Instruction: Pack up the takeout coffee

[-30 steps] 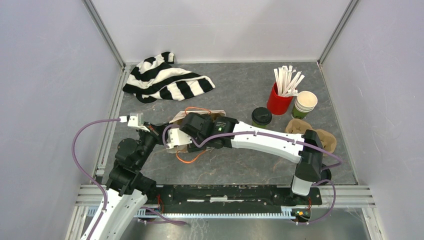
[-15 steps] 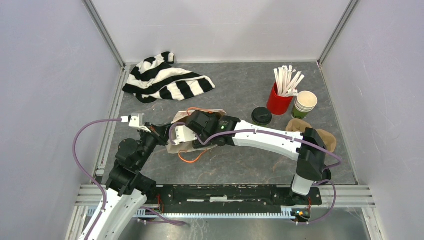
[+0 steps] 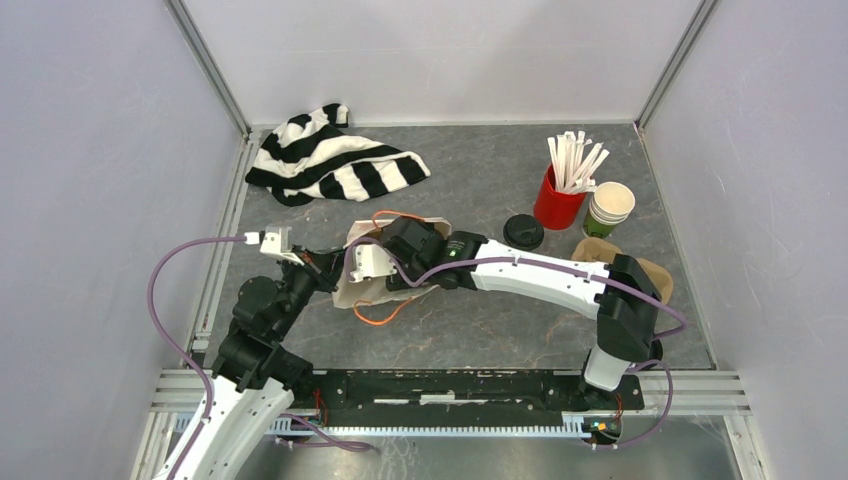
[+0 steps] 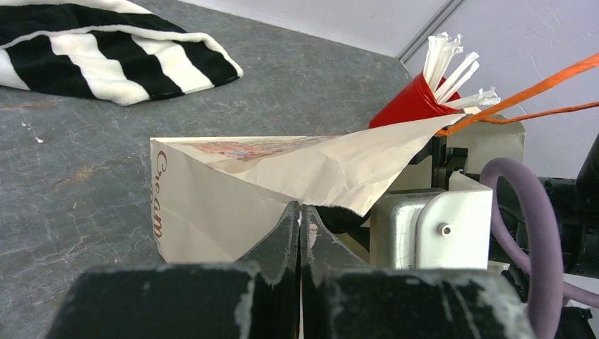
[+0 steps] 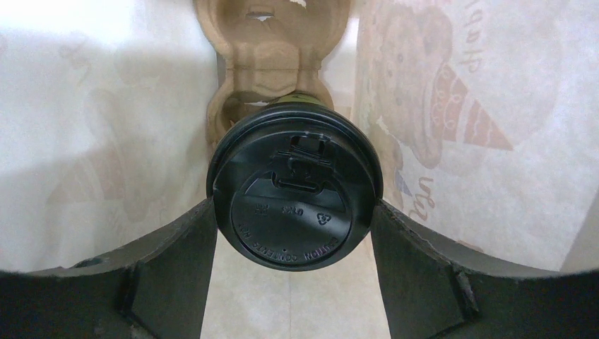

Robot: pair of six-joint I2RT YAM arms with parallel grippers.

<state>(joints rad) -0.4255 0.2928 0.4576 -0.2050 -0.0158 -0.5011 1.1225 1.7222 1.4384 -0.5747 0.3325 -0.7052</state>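
Between the jaws of the right end effector (image 5: pixel 293 212), a lidded coffee cup (image 5: pixel 295 201) is gripped inside the paper bag (image 5: pixel 494 106). The left end effector (image 4: pixel 299 212), closed, pinches the bag's edge.

The crumpled cloth (image 3: pixel 335 165) bore broad black and white stripes. The stone-look table top (image 3: pixel 480 170) was mottled dark grey. The cream paper bag (image 4: pixel 212 205) carried brown lettering and an orange cone print; its cord handles (image 4: pixel 558 78) were orange. The lidded paper cup (image 5: pixel 295 205) was green under a black lid. The tapered red cup (image 3: pixel 557 205) held white sticks (image 3: pixel 575 160).
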